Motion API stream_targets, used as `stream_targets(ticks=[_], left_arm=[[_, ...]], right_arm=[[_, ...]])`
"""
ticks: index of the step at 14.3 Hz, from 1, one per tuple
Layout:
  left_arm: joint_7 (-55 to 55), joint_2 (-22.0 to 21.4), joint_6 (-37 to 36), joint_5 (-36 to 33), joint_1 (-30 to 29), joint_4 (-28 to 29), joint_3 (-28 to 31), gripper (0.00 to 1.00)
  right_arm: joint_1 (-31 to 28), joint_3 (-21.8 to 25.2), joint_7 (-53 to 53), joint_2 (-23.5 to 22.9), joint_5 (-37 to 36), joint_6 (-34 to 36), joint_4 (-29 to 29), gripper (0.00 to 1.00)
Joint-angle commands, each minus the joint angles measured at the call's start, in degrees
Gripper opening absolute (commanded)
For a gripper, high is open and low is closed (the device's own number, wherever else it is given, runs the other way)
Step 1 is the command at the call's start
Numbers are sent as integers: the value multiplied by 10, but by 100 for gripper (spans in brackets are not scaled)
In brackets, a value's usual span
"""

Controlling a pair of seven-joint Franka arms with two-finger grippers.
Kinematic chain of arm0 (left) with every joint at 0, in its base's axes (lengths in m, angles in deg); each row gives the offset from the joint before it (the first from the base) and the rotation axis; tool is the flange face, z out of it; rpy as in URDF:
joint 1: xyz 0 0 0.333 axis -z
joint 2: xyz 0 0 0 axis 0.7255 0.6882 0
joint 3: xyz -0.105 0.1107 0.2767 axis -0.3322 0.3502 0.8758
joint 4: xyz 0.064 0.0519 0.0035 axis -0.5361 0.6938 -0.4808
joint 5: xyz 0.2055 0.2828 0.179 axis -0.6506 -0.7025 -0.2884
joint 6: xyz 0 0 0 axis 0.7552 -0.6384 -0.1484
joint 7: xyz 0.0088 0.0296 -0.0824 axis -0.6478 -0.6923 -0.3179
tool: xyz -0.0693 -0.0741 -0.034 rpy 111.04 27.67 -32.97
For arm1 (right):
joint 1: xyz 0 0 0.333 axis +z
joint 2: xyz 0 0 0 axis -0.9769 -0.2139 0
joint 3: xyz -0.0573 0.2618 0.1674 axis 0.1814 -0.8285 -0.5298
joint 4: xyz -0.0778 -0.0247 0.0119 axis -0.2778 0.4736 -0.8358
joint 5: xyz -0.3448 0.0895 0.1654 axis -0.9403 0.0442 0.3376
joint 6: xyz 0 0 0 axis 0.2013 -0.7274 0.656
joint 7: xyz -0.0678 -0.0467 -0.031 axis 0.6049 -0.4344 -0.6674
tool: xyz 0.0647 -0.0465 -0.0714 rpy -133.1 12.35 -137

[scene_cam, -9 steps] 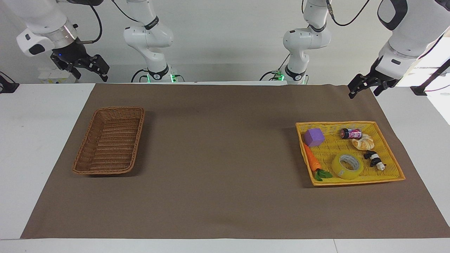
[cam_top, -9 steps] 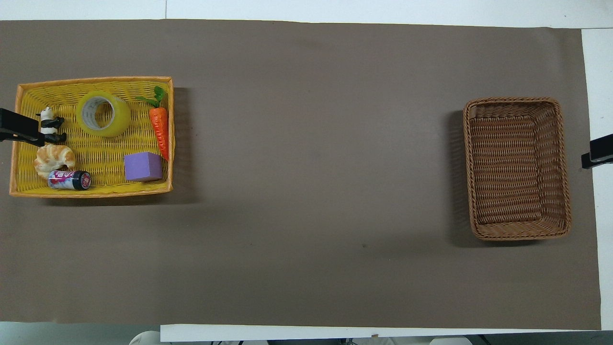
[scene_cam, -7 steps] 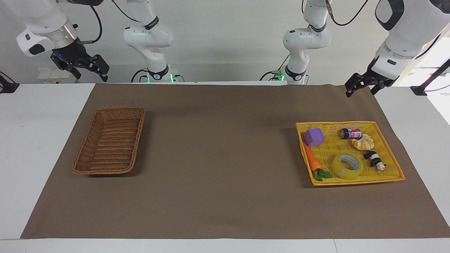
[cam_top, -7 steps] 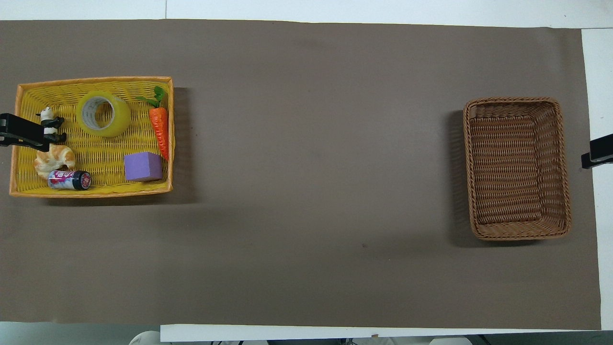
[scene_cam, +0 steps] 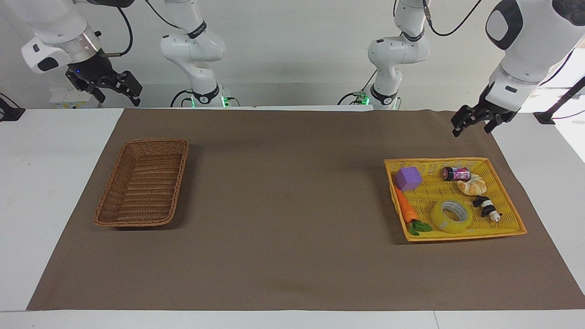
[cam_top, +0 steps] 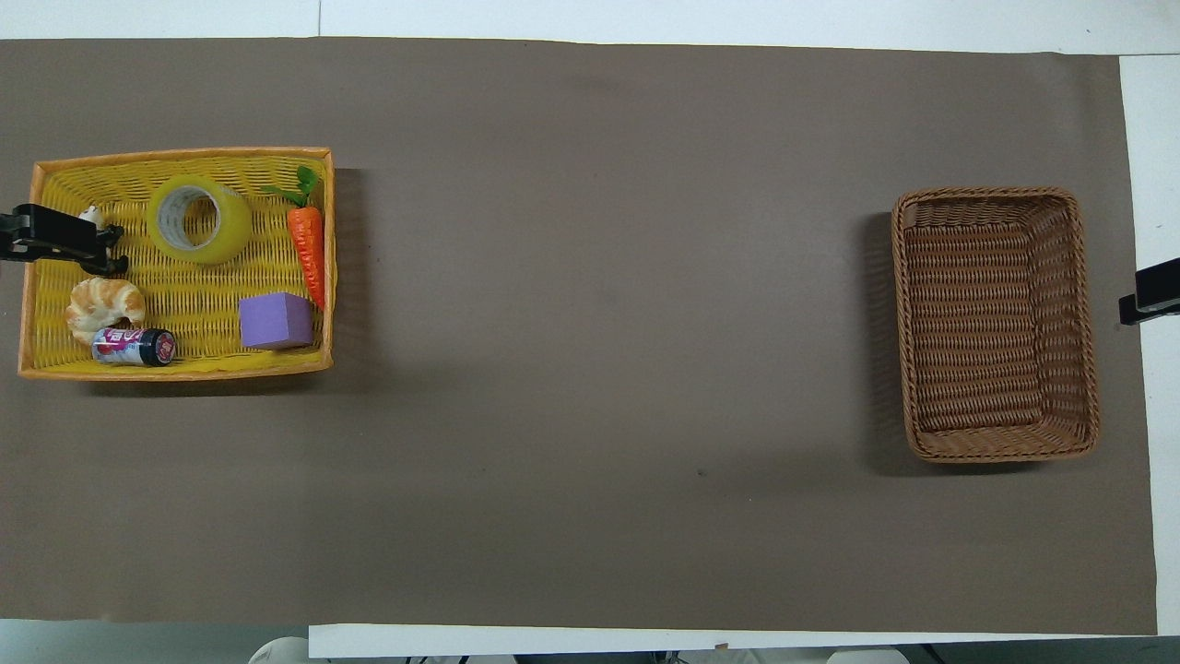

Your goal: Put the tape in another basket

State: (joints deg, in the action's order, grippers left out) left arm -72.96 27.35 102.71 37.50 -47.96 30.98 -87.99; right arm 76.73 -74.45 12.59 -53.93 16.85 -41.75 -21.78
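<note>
Right now my left tool hangs empty with its fingers spread, up in the air over the outer end of the yellow basket. My right tool waits, also spread and empty, raised by the brown basket at the right arm's end.

I find the tape lying flat, hole upward, in the yellow basket near the rim farthest from the robots, between the carrot and the panda figure. It has to go to the brown basket at the right arm's end, which holds nothing.

To do the reach well, I would bring the left tool down squarely over the roll, one finger into the core and one outside the wall (the carrot and panda crowd an outside grip).

From the facing view I can read the tool's height above the basket; overhead, only its tip shows, covering part of the panda as though touching it.
</note>
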Motion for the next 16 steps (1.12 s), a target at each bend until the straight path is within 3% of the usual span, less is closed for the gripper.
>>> stream_targets(ticks=[1, 5, 16], left_arm=[[2, 72, 122, -5, -12, 46, -1, 99], [2, 108, 264, -5, -35, 101, -2, 93], [9, 207, 380, -5, -47, 78, -1, 86]], right_arm=[[-1, -1, -14, 6, -4, -3, -9, 100], [-1, -1, -14, 6, -4, -3, -9, 100], [-1, -1, -14, 6, -4, -3, -9, 100]])
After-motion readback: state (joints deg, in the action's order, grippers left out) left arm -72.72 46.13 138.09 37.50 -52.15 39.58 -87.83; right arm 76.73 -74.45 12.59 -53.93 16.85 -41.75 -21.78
